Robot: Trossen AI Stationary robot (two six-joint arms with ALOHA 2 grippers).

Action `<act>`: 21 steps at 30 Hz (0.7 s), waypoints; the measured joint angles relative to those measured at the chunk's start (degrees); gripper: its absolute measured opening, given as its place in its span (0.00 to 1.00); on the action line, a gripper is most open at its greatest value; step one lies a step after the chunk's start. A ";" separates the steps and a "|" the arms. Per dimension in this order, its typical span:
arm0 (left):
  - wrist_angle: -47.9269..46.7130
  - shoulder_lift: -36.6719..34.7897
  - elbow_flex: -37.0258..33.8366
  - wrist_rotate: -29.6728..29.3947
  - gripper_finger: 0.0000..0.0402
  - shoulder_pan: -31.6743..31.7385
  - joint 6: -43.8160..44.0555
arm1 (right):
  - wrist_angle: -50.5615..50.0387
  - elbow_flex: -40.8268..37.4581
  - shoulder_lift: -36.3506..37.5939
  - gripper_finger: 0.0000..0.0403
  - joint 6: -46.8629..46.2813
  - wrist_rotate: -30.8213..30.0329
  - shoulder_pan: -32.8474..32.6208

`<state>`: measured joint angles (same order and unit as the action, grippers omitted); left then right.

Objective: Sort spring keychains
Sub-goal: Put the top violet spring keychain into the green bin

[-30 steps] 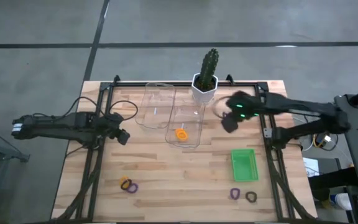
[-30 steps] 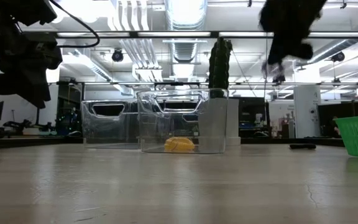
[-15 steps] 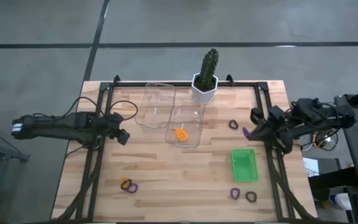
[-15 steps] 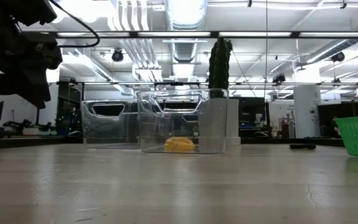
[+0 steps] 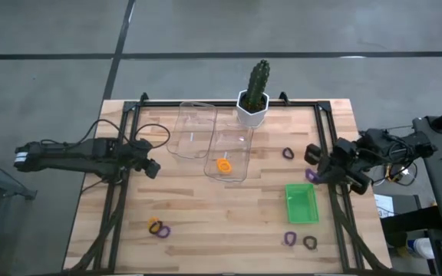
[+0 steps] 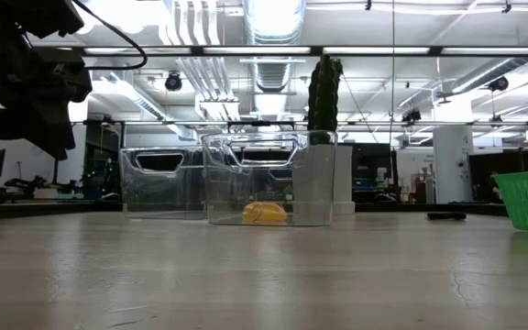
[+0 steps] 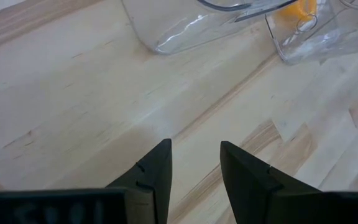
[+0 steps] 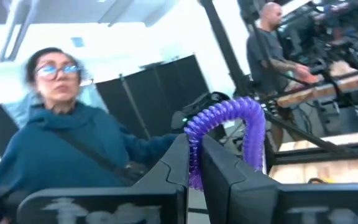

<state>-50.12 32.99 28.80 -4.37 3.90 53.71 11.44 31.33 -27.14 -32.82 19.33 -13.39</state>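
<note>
My right gripper [image 5: 311,165] hangs over the table's right side, shut on a purple spring keychain [image 8: 225,124]. A black keychain [image 5: 288,152] lies on the wood just left of it. An orange keychain [image 5: 222,165] rests on the floor of the nearer clear bin [image 5: 232,146]. An orange, purple and black cluster [image 5: 158,228] lies near the front left. A purple keychain [image 5: 290,238] and a black one [image 5: 310,242] lie at the front right. My left gripper [image 7: 194,168] stands open above bare wood at the table's left, with nothing between its fingers. My right gripper pinches one side of the purple coil loop [image 8: 194,158] between its two fingers. The fingers lie roughly level and come from the table's right side. The rest of the loop [image 8: 253,134] arches out beyond the fingertips, lifted clear of the table.
A green basket [image 5: 301,203] sits on the table near my right gripper. A second clear bin [image 5: 192,130] and a potted cactus [image 5: 253,96] stand at the far edge. Black frame rails run along both sides. People show in the room behind in the right wrist view.
My right gripper, staying shut on the purple keychain, has pulled back from beside the cactus toward the table's right edge. It has tipped up from pointing down to about level and has left the low view. The black keychain that it covered now shows.
</note>
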 joint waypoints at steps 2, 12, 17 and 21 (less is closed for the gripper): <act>0.01 0.00 0.00 0.01 0.32 0.00 0.00 | -0.10 0.79 -1.55 0.05 -0.02 -1.10 0.02; -0.01 0.00 0.00 0.04 0.32 0.00 -0.76 | -12.05 15.11 -17.80 0.05 7.75 -8.83 0.02; -0.01 -0.01 0.00 0.04 0.32 0.00 -1.20 | -43.20 29.53 -28.68 0.05 10.82 -26.09 0.04; -0.01 -0.02 0.00 0.04 0.32 0.02 -1.25 | -61.06 39.01 -37.85 0.06 11.08 -37.99 0.04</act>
<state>-50.13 32.97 28.80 -4.34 3.92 52.47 -49.62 70.34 -64.99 -21.74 -18.67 -13.34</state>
